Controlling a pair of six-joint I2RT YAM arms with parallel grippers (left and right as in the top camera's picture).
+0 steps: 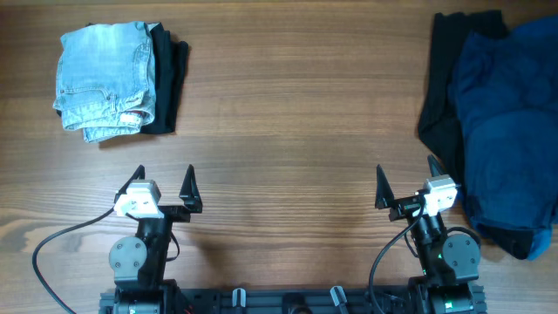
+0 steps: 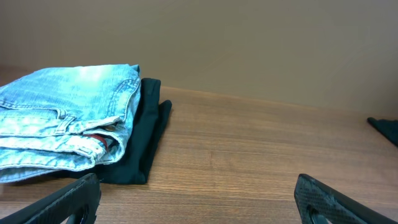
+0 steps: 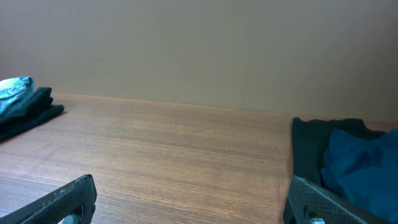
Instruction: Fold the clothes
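Observation:
A heap of unfolded clothes lies at the right edge of the table: a navy-blue garment (image 1: 506, 131) on top of a black one (image 1: 445, 96). It also shows in the right wrist view (image 3: 360, 168) at the right. A folded stack sits at the far left: light-blue denim (image 1: 105, 78) on a folded black garment (image 1: 170, 78), also in the left wrist view (image 2: 68, 118). My left gripper (image 1: 163, 181) is open and empty near the front edge. My right gripper (image 1: 407, 174) is open and empty, just left of the heap.
The wooden table (image 1: 296, 113) runs between the two piles. Arm bases and cables sit along the front edge (image 1: 288, 296). A plain beige wall stands behind the table in the wrist views.

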